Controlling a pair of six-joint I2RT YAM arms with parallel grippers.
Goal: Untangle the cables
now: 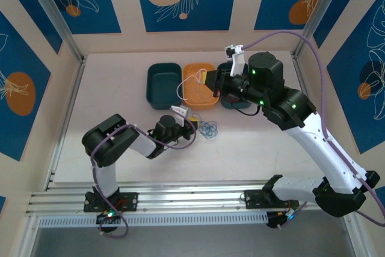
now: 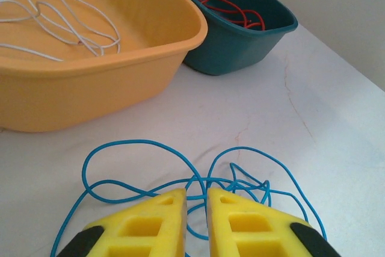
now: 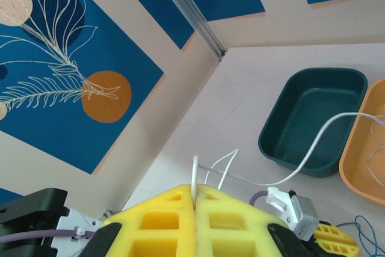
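Note:
A blue cable (image 2: 138,141) lies in loose loops on the white table, just in front of the trays (image 1: 209,129). My left gripper (image 2: 196,192) sits low over its tangle, with a narrow gap between the jaws and blue strands crossing that gap (image 1: 194,124). My right gripper (image 3: 197,192) is shut on a white cable (image 3: 314,147) and holds it above the orange tray (image 1: 201,104). The white cable (image 1: 187,82) hangs down into that tray, where its loops rest (image 2: 114,40). A red cable (image 2: 240,11) lies in the teal tray (image 2: 240,46) to the right of the orange one.
Three trays stand in a row at the back of the table. The left teal one (image 1: 163,82) is empty, and the right arm partly covers the right teal one. Aluminium posts and patterned walls close in the table's sides and back.

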